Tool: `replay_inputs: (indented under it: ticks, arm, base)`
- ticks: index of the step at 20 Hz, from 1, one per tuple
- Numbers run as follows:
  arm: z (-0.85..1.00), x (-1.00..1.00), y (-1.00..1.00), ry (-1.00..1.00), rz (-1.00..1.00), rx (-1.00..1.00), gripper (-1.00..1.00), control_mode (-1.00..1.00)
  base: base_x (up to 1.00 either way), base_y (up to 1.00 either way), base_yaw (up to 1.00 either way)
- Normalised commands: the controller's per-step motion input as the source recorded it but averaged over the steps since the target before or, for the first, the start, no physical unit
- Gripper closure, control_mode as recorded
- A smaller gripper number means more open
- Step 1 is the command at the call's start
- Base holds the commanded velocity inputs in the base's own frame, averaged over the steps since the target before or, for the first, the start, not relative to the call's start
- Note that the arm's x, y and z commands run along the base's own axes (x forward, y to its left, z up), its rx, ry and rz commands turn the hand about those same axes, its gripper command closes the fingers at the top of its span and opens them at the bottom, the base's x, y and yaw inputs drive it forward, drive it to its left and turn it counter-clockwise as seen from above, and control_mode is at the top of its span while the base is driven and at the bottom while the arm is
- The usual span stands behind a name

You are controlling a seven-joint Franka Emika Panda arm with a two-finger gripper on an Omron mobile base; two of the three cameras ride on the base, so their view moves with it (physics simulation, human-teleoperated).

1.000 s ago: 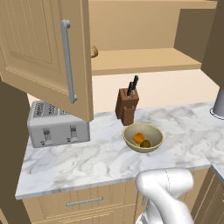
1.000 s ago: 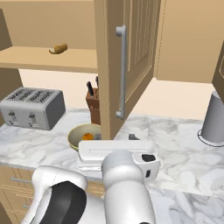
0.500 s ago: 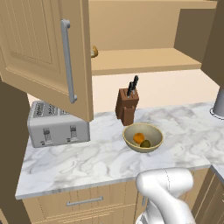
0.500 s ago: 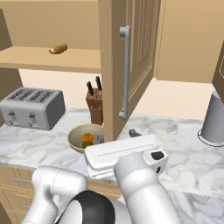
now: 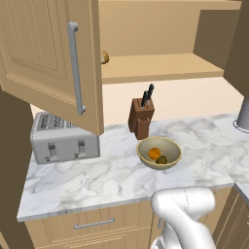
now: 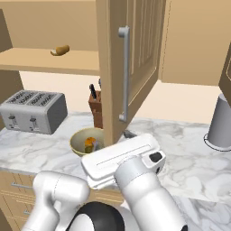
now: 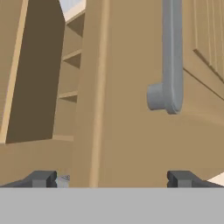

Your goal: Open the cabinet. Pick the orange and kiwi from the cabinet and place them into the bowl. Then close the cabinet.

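Marbled counter runs under an open wall cabinet. Nearest, gripper: tips spread wide, nothing between them, facing the lower end of a door's grey bar handle. On the counter, the bowl holds the orange and kiwi, just in front of the knife block; toaster to its left. Farther up, a tan-brown item sits on the shelf. Judged: fruit placed; only closing both doors remains.

Glossy white rounded arm links, dark joints, small dark gripper tips.
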Motion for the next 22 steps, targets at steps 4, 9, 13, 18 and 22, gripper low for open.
replay_inputs:
  ticks: [4, 9, 13, 18, 22]
  arm:
    - [0.0, 0.0, 0.58, -0.01, 0.0, -0.02, -1.0, -1.0]
    - [0.0, 0.1, 0.51, 0.0, 0.0, -0.01, -1.0, -1.0]
    - [0.0, 0.27, 0.41, 0.0, 0.0, -0.02, -1.0, -1.0]
    - [0.0, 0.66, 0.4, 0.01, 0.03, -0.02, -1.0, -1.0]
    - [-0.04, 0.79, 0.36, 0.02, 0.15, -0.01, -1.0, -1.0]
  base:
    - [0.0, 0.0, 0.0]
    - [0.0, 0.0, 0.0]
    - [0.0, 0.0, 0.0]
    - [0.0, 0.0, 0.0]
    - [0.0, 0.0, 0.0]
